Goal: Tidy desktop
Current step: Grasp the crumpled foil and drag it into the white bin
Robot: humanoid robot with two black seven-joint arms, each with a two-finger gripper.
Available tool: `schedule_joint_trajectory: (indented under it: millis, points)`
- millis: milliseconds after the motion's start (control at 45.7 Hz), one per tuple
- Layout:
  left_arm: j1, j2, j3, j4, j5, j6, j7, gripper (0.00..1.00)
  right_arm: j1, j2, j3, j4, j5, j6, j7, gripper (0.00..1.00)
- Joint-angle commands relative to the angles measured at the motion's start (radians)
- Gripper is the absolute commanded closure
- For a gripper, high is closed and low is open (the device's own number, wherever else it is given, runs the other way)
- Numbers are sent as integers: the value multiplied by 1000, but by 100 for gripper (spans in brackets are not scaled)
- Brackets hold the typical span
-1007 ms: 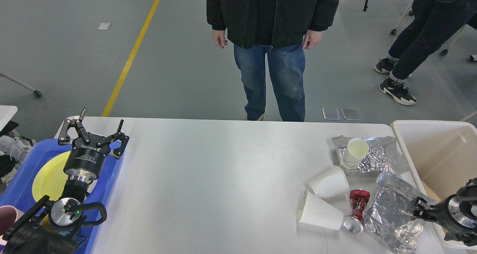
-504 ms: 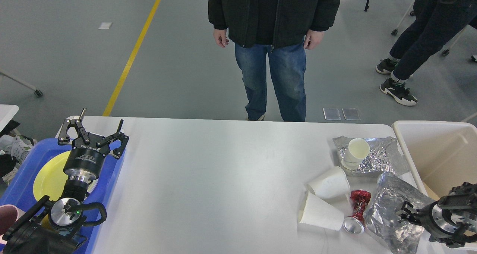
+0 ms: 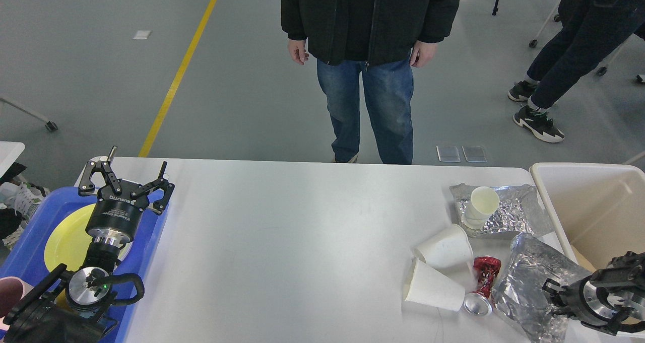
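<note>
desktop [image 3: 302, 242] is seen spread across the middle of the view, white, matte, smooth, with rounded far corners. left gripper [image 3: 132, 176] is held above its left edge, over a blue tray [image 3: 30, 232]; black fingers are splayed wide, nothing between them. a yellow round plate [image 3: 63, 239] is seen in the tray under the arm. right gripper [image 3: 553, 298] is found low at the near right corner of the desktop, against a crumpled silver foil bag [image 3: 529, 282]; it is seen end-on and dark, so whether the fingers are parted or closed cannot be told. a second foil bag [image 3: 514, 209], flatter, lies further back with a paper cup [image 3: 481, 206] upright on it. two white paper cups [image 3: 438, 267] lie tipped on their sides, touching. a crushed red can [image 3: 482, 285], silver base toward the viewer, is wedged between the cups and the near bag. a cream plastic bin [image 3: 589, 202], smooth-walled, stands at the right edge.
</note>
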Motion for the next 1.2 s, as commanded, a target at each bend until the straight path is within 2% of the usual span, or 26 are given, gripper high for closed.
schedule_joint_trajectory:
  millis: [0,197,372,591,744,810,898,1029,1182]
  points:
    - [0,0,0,0,0,0,0,4,-2,-5,-3,-1,60,4,-2,100]
    - [0,0,0,0,0,-1,0,4,18,-46,-3,50,71,13,-3,100]
    - [0,0,0,0,0,0,0,4,126,-164,-20,172,69,31,-3,100]
    - [0,0,0,0,0,-1,0,4,360,-262,-185,294,68,178,-3,100]
    - [-2,-1,0,0,0,0,0,4,668,-235,-420,424,77,232,-8,100]
    - [-2,-1,0,0,0,-1,0,4,799,-198,-503,470,88,264,-26,100]
    - [0,0,0,0,0,-1,0,4,922,-146,-564,507,121,332,-49,100]
    - [0,-1,0,0,0,-1,0,4,1060,-48,-645,541,195,430,-52,100]
    - [-2,0,0,0,0,-1,0,4,1228,40,-696,617,244,481,-52,100]
